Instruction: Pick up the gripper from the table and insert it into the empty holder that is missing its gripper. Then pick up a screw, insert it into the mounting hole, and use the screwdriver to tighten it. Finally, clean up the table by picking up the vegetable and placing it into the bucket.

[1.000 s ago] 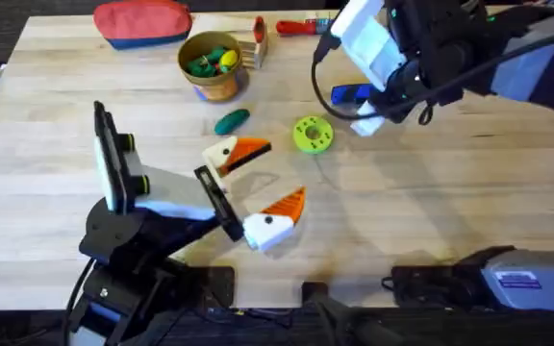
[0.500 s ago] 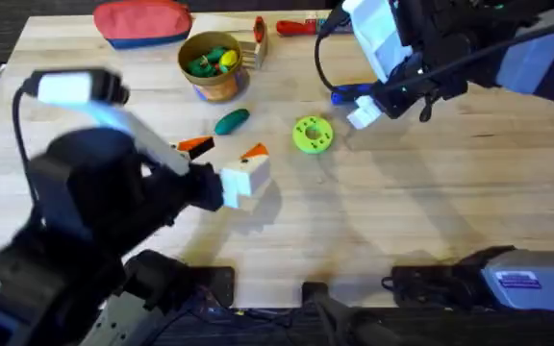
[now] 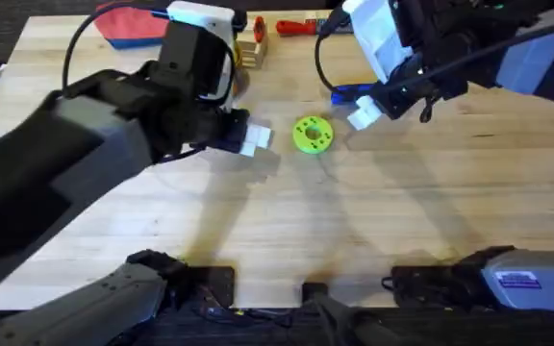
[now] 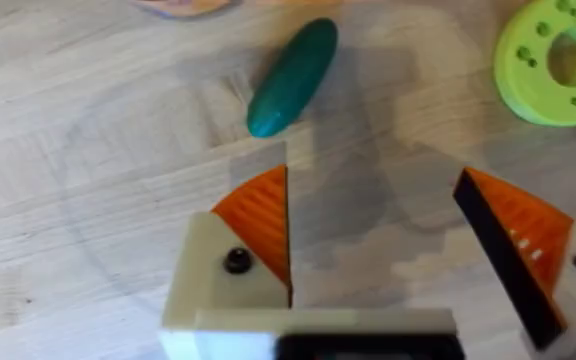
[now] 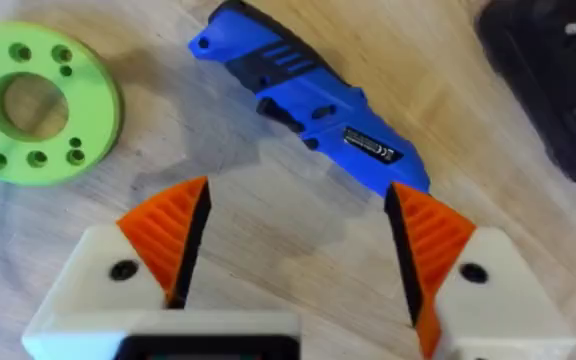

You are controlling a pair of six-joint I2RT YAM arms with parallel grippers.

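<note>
Left gripper (image 4: 378,250) spread wide, nothing between the orange ribbed pads (image 4: 260,218) (each on a white holder (image 4: 208,285) with a dark screw head in its face). Just beyond the fingertips, the dark-green vegetable (image 4: 292,76) lying loose on the wooden table (image 4: 88,170), tilted. Off to one side, the lime-green ring (image 4: 554,60). Seen from overhead, reaching in large and dark from the lower left, fingers near the ring.

Right gripper (image 5: 298,250) likewise wide open and empty, hovering over bare wood. Directly past its pads (image 5: 173,230), the blue utility knife flat on the table, slanted across the gap. Farther back, at the table's far edge, a red pouch (image 3: 128,27) and a red-handled screwdriver (image 3: 301,26).
</note>
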